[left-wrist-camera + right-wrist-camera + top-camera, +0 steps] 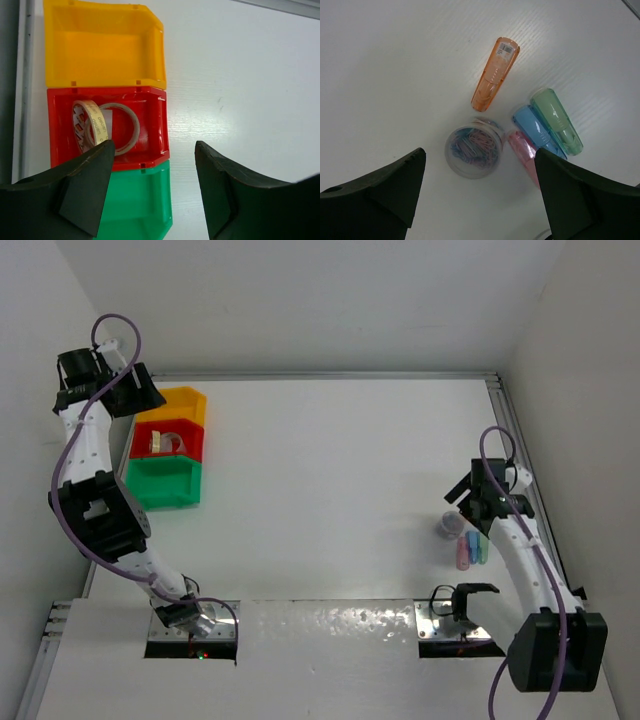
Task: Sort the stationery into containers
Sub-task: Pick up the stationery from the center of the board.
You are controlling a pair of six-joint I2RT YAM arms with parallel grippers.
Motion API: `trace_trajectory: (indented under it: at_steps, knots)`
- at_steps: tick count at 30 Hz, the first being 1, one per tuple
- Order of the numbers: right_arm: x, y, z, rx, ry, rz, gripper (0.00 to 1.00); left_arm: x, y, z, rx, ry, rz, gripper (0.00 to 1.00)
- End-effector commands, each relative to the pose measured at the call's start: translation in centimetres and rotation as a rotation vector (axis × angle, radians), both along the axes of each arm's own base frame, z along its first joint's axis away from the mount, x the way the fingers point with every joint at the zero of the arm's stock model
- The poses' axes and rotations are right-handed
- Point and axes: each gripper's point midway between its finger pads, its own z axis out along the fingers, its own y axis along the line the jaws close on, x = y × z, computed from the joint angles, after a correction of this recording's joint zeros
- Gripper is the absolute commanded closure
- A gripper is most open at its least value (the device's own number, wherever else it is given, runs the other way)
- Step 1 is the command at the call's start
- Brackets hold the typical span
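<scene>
2 tape rolls [100, 127] sit in the red bin [157, 125]; yellow bin [150, 50] and green bin [161, 200] look empty. 4 sticks [495, 75] and a clip jar [472, 147] lie unsorted. Left gripper [152, 150] gapes empty over bins, right gripper [480, 150] over sticks.

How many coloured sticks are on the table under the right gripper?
4: orange stick beyond the clip tub; green, blue and pink side by side to its right, pink partly behind a finger. Others may be hidden.

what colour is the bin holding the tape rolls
Red; the bin shows best in the left wrist view.
</scene>
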Motion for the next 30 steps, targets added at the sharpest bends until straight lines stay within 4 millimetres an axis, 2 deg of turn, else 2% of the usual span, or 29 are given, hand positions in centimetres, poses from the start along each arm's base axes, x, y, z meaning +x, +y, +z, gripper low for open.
trace_trajectory:
  at_steps: [1,7,15,23,27,30]
  knots:
    - [0.6,0.8,-0.5,0.067,-0.012,-0.016,0.12,-0.9,-1.3,1.6,0.017,-0.027,-0.048,0.37]
    - [0.4,2.0,-3.5,0.135,0.039,-0.014,0.13,-1.0,-1.5,0.9,0.003,-0.002,-0.054,0.37]
    - [0.0,1.6,-4.5,0.109,0.053,-0.033,0.14,-1.3,-1.4,0.5,0.004,0.017,-0.046,0.37]
    - [0.3,1.9,-6.2,0.156,0.027,-0.015,0.39,-1.3,-1.2,0.7,0.009,0.014,-0.036,0.37]
    - [0.6,2.3,-6.5,0.137,0.043,0.037,0.45,-1.2,-1.1,1.0,0.018,0.009,-0.035,0.37]
    - [0.4,2.1,-6.6,0.096,0.062,0.06,0.45,-1.2,-1.1,1.1,0.019,0.008,-0.035,0.37]
